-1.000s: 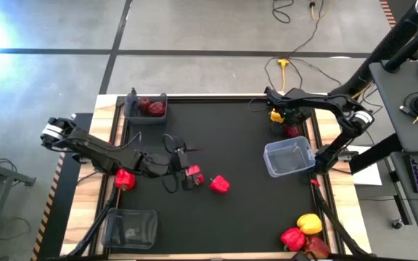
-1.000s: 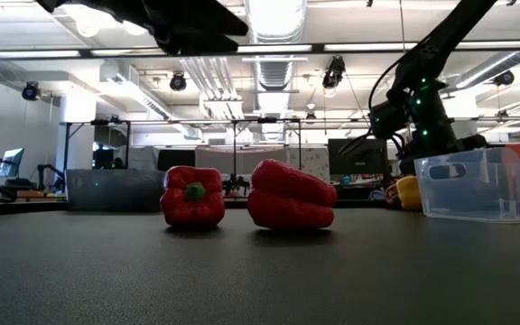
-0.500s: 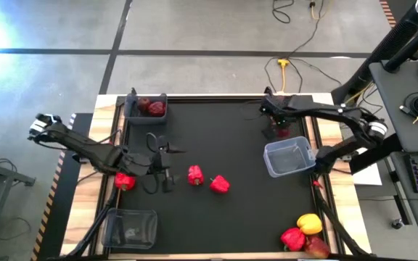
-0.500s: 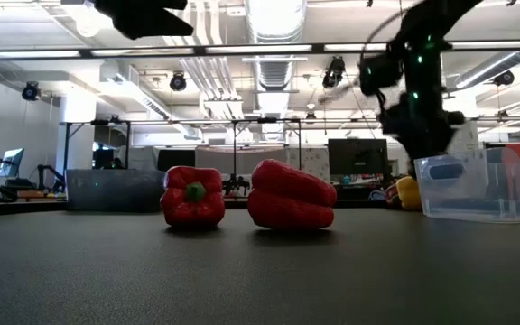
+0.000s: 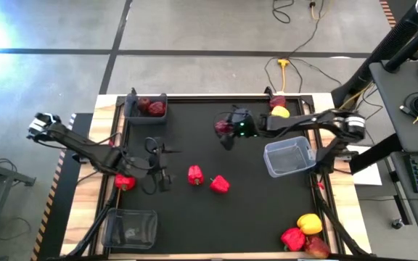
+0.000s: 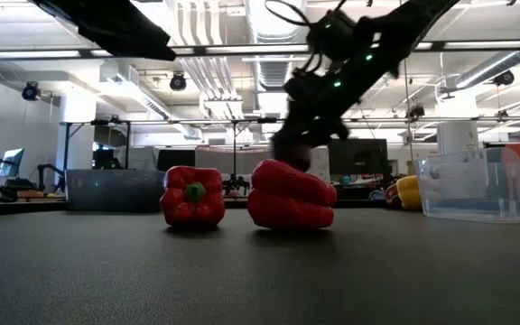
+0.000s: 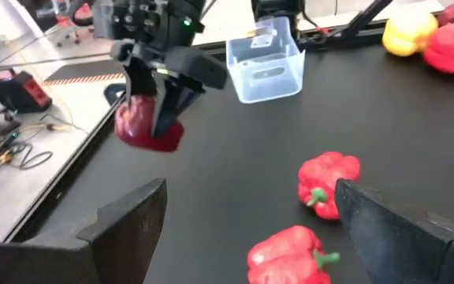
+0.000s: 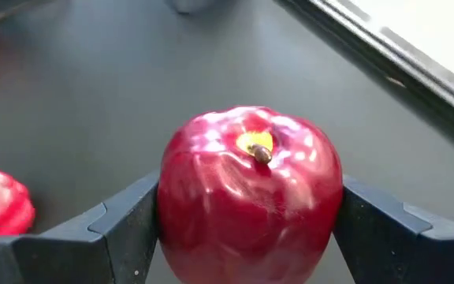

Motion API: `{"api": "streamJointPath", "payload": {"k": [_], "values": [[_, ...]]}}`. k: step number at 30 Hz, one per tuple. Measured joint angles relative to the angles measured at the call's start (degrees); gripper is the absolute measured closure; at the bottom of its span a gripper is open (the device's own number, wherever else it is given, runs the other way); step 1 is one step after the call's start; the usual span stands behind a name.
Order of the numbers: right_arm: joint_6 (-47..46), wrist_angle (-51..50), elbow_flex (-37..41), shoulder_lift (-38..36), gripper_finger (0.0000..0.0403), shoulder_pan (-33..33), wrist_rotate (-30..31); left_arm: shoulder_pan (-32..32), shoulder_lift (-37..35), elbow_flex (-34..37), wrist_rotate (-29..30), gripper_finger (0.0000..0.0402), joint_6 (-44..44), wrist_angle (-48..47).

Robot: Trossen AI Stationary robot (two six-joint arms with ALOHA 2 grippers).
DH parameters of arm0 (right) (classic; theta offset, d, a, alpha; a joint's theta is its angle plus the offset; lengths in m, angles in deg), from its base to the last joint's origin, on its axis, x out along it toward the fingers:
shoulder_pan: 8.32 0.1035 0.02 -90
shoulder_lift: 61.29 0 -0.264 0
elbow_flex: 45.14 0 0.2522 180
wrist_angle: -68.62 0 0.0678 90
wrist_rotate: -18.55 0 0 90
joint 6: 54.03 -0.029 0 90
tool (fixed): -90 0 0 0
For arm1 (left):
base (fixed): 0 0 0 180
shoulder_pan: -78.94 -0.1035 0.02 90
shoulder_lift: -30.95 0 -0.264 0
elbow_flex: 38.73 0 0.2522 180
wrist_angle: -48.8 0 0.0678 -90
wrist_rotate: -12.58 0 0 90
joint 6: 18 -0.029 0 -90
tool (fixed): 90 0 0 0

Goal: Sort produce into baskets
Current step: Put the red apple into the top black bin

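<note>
Apple [image 8: 251, 193] clamped across its middle in your right gripper [image 8: 247, 217]: smooth, round, likely slippery, so keep it centred. Left gripper [image 7: 251, 209] hangs open above the peppers [image 7: 325, 185].

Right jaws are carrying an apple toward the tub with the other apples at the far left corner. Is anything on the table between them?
Nothing visible stands in the way. The right gripper holds the apple above the mat; the stretch to the apple tub is bare. The two red peppers and the left gripper sit nearer the front, off that line.
</note>
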Motion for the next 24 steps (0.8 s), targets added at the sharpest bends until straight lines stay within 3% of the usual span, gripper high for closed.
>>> {"api": "streamJointPath", "payload": {"k": [6, 10, 17, 24], "values": [[1.4, 5.6, -6.4, 11.3, 0.0097, 0.0, -1.2, 0.3, -2.7, 3.0, -0.1, 0.0054, 5.6, -2.7], [2.1, 11.6, -10.0, 17.2, 0.0097, 1.0, -5.9, 0.3, -3.2, 5.5, -1.7, 0.0054, 8.4, -4.1], [5.4, 29.1, -9.9, 25.0, 0.0096, 3.2, -5.6, 0.3, -3.3, 7.0, -1.5, 0.0054, 8.5, -3.6], [6.3, 35.5, -10.0, 29.9, 0.0070, 3.9, -5.2, 0.1, 0.4, 7.1, -1.3, 0.0054, 10.2, -3.5]]}}
